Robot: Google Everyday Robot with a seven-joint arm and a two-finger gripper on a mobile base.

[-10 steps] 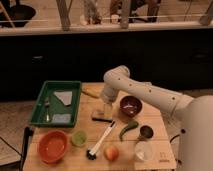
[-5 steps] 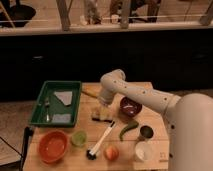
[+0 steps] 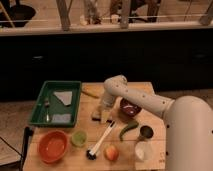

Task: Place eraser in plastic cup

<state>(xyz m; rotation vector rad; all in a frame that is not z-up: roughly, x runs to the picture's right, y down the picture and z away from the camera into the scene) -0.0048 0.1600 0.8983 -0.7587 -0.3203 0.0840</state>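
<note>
The eraser [image 3: 96, 118], a small dark flat block, lies on the wooden table [image 3: 60, 162] near its middle, and my gripper partly covers it. My gripper [image 3: 103, 115] hangs down at a slight tilt from the white arm [image 3: 131, 95], right over the eraser and at or just above it. A clear plastic cup [image 3: 143, 151] stands upright at the front right of the table, well to the right of and nearer than the gripper. A small green cup [image 3: 78, 138] stands at the front left.
A green tray [image 3: 56, 102] is at the left. An orange bowl [image 3: 52, 146] is at the front left. A white-handled brush [image 3: 102, 141], a peach [image 3: 111, 152], a green vegetable [image 3: 128, 129], a metal cup [image 3: 146, 132] and a dark red bowl [image 3: 130, 107] surround the gripper.
The arm's gripper has come down over the eraser. The other objects have not moved.
</note>
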